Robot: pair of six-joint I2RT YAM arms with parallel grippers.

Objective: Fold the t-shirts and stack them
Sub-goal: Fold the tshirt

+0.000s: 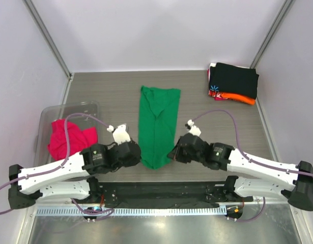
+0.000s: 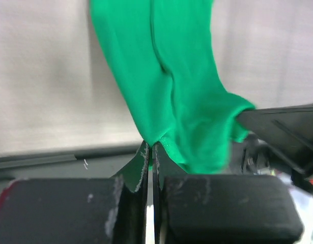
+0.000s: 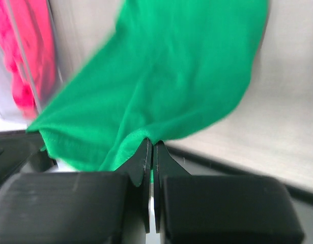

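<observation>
The bright green t-shirt (image 1: 157,122) lies folded into a long narrow strip down the middle of the table. My left gripper (image 1: 139,154) is shut on its near left corner (image 2: 155,133). My right gripper (image 1: 171,154) is shut on its near right corner (image 3: 146,133). Both hold the near edge well above the table. The magenta-pink t-shirt (image 1: 68,138) lies crumpled in a clear bin (image 1: 47,116) at the left. The folded black t-shirt (image 1: 236,80) tops a stack at the back right, with the orange one (image 1: 242,98) and the red-patterned one (image 1: 215,91) under it.
Metal posts stand at the back corners. A black strip (image 1: 156,192) and a white ruler bar (image 1: 131,211) run along the near edge between the arm bases. Bare table shows either side of the green shirt.
</observation>
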